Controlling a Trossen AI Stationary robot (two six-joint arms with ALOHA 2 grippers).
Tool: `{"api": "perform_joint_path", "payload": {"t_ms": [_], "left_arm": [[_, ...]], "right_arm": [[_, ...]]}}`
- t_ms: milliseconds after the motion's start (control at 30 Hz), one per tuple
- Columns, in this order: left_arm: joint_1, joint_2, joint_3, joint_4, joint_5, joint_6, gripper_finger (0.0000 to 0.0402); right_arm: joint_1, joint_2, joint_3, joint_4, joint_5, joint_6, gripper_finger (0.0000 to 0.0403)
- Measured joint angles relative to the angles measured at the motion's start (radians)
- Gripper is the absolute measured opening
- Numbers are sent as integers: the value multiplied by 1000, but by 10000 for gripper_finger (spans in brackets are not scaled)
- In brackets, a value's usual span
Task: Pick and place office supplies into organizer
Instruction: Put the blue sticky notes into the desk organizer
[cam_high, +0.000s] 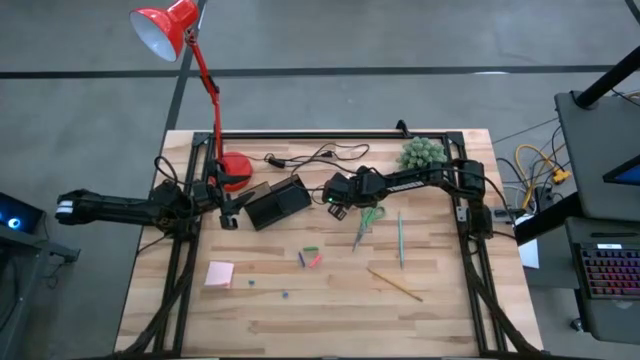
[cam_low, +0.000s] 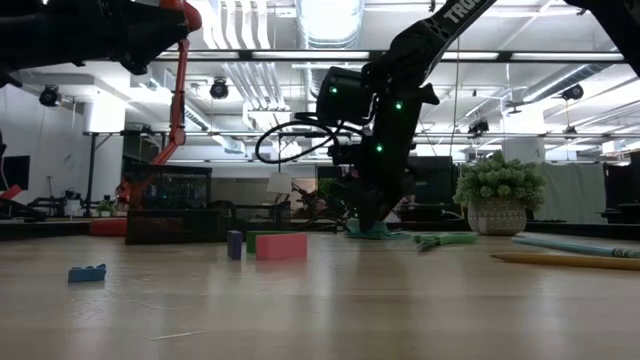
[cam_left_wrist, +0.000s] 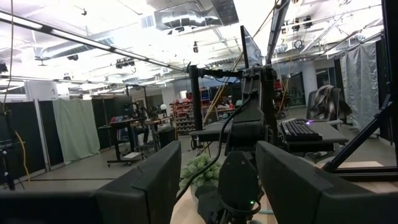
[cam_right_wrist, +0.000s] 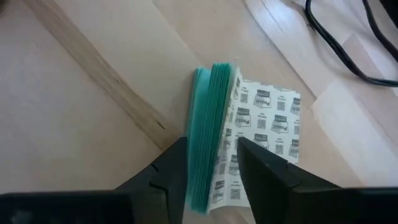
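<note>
My right gripper (cam_high: 338, 207) points steeply down at the table's middle, just right of the black organizer (cam_high: 278, 203). It is closing on a green sticky-note pad (cam_right_wrist: 208, 143) with a white printed back sheet. My left gripper (cam_left_wrist: 217, 180) waits open near the table's left edge (cam_high: 228, 215), with nothing between its fingers. Flat on the wood lie green-handled scissors (cam_high: 368, 222), a thin green pen (cam_high: 401, 238), a pencil (cam_high: 393, 284), a pink pad (cam_high: 220, 274), and small red, green and purple pieces (cam_high: 310, 258). My right gripper straddles the pad across its thickness. One finger (cam_right_wrist: 171, 171) is by the green front face (cam_right_wrist: 194, 149) and the other by the white back sheet (cam_right_wrist: 239, 146). The fingers come slanting down from above. The pad stands on edge, its lower part (cam_low: 372, 234) at table level.
A red lamp base (cam_high: 236, 170) and a black cable (cam_high: 320, 155) sit behind the organizer. A green plant ball (cam_high: 421, 152) stands at the far right. Tiny pieces (cam_high: 285, 294) lie toward the near edge. Bare wood stretches along the near side.
</note>
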Motion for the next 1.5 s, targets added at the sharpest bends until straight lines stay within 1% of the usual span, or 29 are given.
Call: {"api": "perform_joint_path", "payload": {"t_ms": [767,933,1033,1233,1500], "left_arm": [[0,0,1,0,0,0,196],[0,0,1,0,0,0,196],[0,0,1,0,0,0,196],[0,1,1,0,0,0,196],[0,0,1,0,0,0,196]], "right_arm": [[-13,-1,-32,24,1,-17,12],[-13,-1,-26,21,-1,-50,9],[-14,-1,-20,22,-23,-57,9],[-14,-3,-9,19,-36,-91,8],[-15,-15,25,11,-114,-160,8]]}}
